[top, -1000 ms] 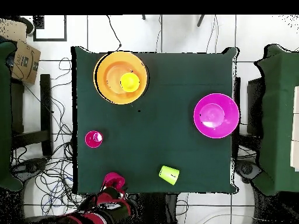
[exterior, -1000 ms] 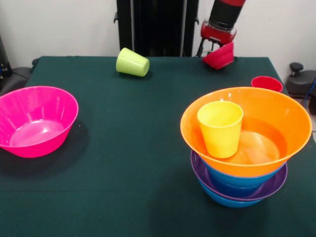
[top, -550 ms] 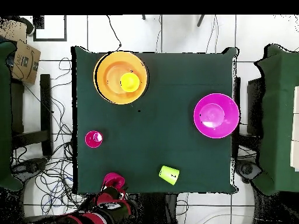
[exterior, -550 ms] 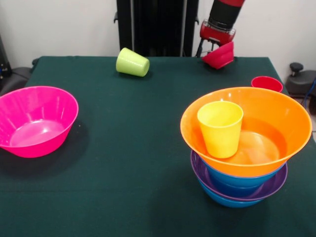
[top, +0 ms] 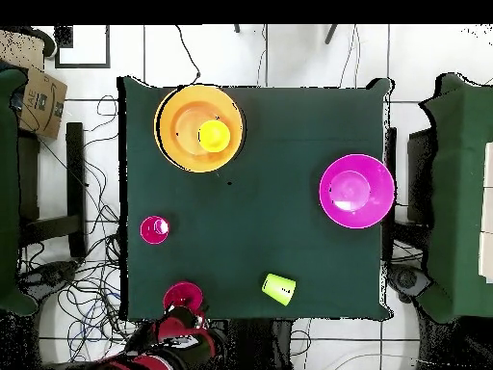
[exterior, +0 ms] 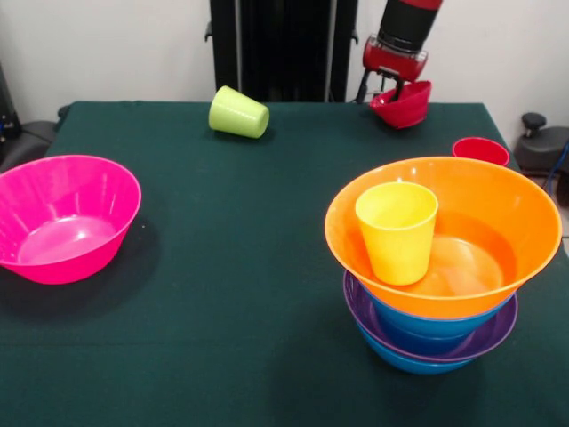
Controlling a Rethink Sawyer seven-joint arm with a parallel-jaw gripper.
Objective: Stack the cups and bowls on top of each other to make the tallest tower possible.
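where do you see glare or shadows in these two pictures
Front view: soft sheen on the inside of the orange bowl and the pink bowl; each casts a dark shadow on the green table. Overhead view: a bright white glint in the red cup; shadows hardly show.

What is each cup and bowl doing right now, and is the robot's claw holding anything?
gripper: open at the small red bowl's rim
small red bowl: not held, mouth up
lime green cup: on its side
red cup: upright
pink bowl: upright, empty
yellow cup: upright in the orange bowl
orange bowl: atop the blue and purple bowls
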